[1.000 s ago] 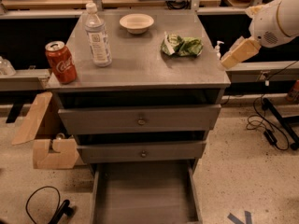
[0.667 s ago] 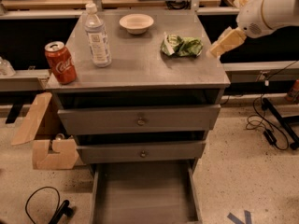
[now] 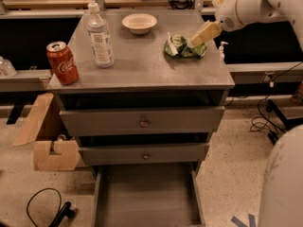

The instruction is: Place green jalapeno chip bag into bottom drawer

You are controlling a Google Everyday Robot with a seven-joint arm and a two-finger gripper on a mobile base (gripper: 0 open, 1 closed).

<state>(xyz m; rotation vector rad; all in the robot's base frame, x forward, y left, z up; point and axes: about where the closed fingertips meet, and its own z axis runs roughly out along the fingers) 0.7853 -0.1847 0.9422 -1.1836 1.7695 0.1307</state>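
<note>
The green jalapeno chip bag [image 3: 182, 47] lies crumpled on the grey cabinet top [image 3: 142, 65], at its right side. My gripper [image 3: 195, 41] comes in from the upper right on a white arm and hangs just over the bag's right end. The bottom drawer [image 3: 147, 197] is pulled out at floor level below the cabinet; its plain grey floor holds nothing.
On the cabinet top stand a red soda can [image 3: 62, 63] at the left edge, a clear water bottle [image 3: 100, 36] and a white bowl [image 3: 139, 23] at the back. Two grey drawers with knobs [image 3: 143, 123] sit partly pulled out. Cardboard pieces [image 3: 45, 141] and a black cable lie on the floor at left.
My gripper has swung left from beyond the cabinet's right edge and now hangs over the chip bag's right end. The bag and the other things have not moved.
</note>
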